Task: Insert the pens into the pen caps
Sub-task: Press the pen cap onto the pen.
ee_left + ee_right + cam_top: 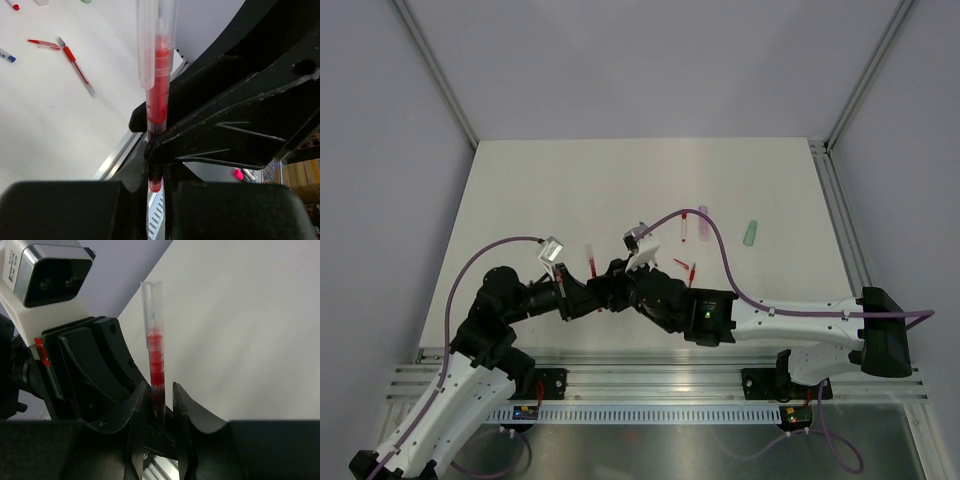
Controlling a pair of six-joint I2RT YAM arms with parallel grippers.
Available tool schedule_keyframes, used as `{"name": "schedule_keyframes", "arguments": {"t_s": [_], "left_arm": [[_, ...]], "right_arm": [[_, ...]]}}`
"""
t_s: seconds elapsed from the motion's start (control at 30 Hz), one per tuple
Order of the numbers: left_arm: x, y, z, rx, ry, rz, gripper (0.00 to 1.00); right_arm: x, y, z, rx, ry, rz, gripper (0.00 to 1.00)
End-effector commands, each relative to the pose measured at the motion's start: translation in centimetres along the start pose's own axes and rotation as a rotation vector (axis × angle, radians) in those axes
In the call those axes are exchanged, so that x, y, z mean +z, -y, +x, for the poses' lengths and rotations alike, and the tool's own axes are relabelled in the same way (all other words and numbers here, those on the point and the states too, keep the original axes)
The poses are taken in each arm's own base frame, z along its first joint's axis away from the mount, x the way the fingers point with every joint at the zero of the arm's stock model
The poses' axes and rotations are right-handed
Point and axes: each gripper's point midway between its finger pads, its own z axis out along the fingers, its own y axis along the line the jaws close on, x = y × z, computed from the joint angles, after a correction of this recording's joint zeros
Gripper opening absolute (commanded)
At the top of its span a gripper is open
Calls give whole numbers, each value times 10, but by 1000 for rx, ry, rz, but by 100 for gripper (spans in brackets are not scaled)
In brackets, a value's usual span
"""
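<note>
pen in left tool, right tool around it

Top view: we get bright, even, diffuse light from above, so the table reads evenly pale & flat, and the arms cast only faint soft shadows beneath them. In the wrist views we find the red pen fairly sharp, w/ thin highlights on its clear barrel, while the left gripper has fingers nearest the lens that go dark, soft & low on detail; bg at that pic's right edge is blurred.
</note>
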Motion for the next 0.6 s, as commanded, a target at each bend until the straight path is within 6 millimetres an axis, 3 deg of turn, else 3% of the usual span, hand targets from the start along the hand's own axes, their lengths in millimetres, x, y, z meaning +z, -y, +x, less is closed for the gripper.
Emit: {"name": "schedule_keyframes", "arguments": {"t_s": [0.0,0.27,0.4,0.43,0.47,0.53,0.57], "left_arm": [[1,9,-32,84,136,18,0],[0,9,-29,80,131,17,0],[-10,6,-28,128,102,-55,38],[-14,-4,-20,139,62,-112,62],[-20,3,-28,164,70,-127,71],[-29,-6,-20,173,33,-202,87],[-32,-3,-22,186,35,-210,90]], "right_arm": [[-6,-23,15,-10,-96,-97,33],[2,-12,12,-9,-81,-49,0],[7,1,0,-16,-67,-14,0],[10,7,-6,-17,-59,-5,0],[10,13,-7,-27,-68,8,0],[15,32,-13,-35,-80,58,0],[17,38,-15,-30,-78,64,0]]}}
